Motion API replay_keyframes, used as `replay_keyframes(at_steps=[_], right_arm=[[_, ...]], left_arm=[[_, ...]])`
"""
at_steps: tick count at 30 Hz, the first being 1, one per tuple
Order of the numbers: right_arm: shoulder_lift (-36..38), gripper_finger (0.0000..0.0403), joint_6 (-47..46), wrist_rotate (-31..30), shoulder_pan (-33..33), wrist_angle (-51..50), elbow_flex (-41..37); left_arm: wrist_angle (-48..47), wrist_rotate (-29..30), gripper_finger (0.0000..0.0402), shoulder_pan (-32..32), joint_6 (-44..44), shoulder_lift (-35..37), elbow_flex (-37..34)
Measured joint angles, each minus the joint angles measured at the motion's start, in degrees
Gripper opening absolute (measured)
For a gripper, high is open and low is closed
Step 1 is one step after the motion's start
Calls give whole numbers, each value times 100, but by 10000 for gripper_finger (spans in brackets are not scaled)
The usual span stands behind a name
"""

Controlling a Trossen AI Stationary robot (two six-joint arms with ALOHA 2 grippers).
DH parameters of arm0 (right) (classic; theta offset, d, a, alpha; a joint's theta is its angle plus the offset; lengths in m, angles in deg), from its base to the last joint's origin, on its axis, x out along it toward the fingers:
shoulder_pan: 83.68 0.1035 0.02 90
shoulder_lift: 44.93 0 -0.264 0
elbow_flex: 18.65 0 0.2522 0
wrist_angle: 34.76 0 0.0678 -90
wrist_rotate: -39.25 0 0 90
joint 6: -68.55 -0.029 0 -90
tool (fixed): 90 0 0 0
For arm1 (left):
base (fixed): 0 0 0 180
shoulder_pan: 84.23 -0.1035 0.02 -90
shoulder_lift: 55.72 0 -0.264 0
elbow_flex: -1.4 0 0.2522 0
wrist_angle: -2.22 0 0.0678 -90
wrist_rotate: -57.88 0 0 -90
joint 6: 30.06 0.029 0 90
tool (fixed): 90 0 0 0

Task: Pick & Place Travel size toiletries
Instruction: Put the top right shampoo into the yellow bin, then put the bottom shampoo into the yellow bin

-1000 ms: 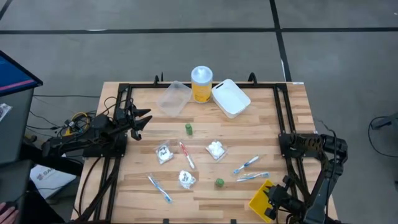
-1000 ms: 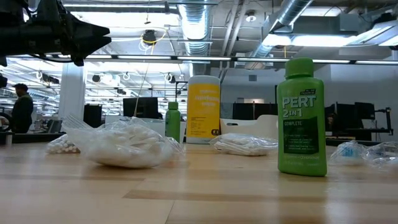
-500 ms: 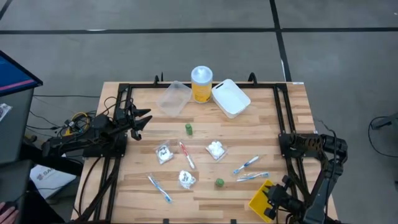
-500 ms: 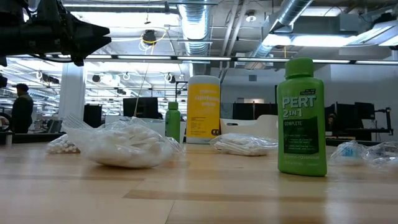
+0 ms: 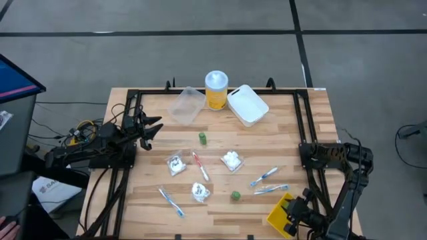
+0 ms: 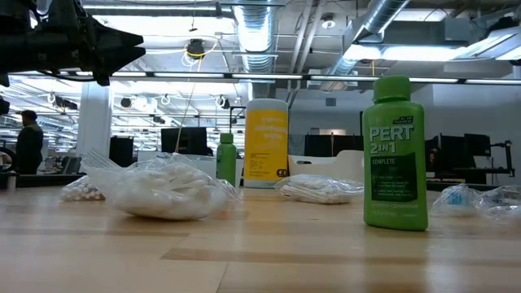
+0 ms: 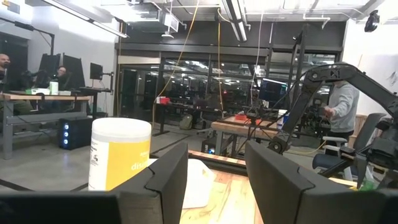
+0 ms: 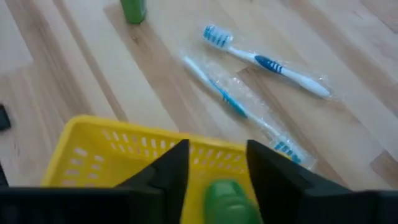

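Observation:
Two small green bottles (image 5: 202,138) (image 5: 235,195) stand on the table. Among them lie three clear packets (image 5: 175,163) (image 5: 231,160) (image 5: 200,192), a red-white toothbrush (image 5: 200,167) and three blue-white ones (image 5: 171,202) (image 5: 264,177) (image 5: 271,189). My right gripper (image 8: 217,163) hangs open over a yellow basket (image 5: 279,213) at the near right corner. A third green bottle (image 8: 225,202) shows between its fingers, inside the basket's outline. My left gripper (image 5: 155,125) waits open above the table's left side. My right gripper has its fingers on either side of the green bottle's rounded top (image 8: 224,188), coming from above over the basket. I cannot tell whether they touch it or whether the bottle rests in the basket.
A tall yellow jar with a white lid (image 5: 216,90) stands at the far edge between a clear tub (image 5: 187,105) and a white tub (image 5: 247,105). A black frame (image 5: 298,120) runs along the table's sides. People sit in the room beyond.

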Motion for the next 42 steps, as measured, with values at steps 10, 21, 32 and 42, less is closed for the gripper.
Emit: replay_keyframes(at_steps=[10,21,32,42], right_arm=[[1202,275,52,-154,-355,-1440,465],[2277,275,5822,33,-2657,1124,579],[1419,276,8651,1343,-3573,2860,576],[510,276,8832,1697,-3651,3852,381]], left_arm=[[71,-1,154,1,-1,1,0],[138,0,154,0,-1,2,-1],[186,-2,154,-2,-1,2,-1],[224,-2,154,-1,-1,0,-1]])
